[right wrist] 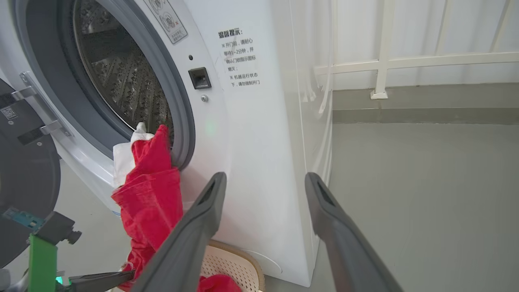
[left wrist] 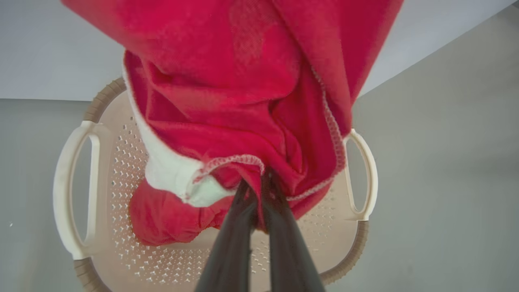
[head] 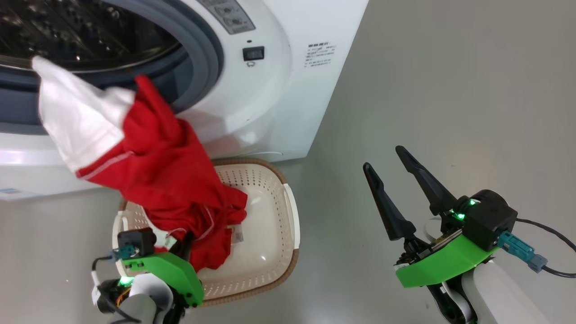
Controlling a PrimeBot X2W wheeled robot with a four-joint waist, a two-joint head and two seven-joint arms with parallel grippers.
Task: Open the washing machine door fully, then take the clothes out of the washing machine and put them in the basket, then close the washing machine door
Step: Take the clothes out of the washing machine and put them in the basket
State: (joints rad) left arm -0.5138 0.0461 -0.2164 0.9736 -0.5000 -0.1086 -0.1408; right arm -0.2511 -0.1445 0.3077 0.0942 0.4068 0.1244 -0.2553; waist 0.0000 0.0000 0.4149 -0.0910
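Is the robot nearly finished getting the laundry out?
About halfway. Done: the washing machine door stands open. In hand: the left gripper is shut on the red and white clothes, whose lower end lies in the basket while the top hangs from the washing machine opening. The right gripper is open and empty. Left: pull the clothes clear, drop them, close the door.

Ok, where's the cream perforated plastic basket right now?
Head view, lower left-centre: the cream perforated plastic basket sits on the floor just before the white washing machine, red-and-white clothes hanging from the drum opening into it.
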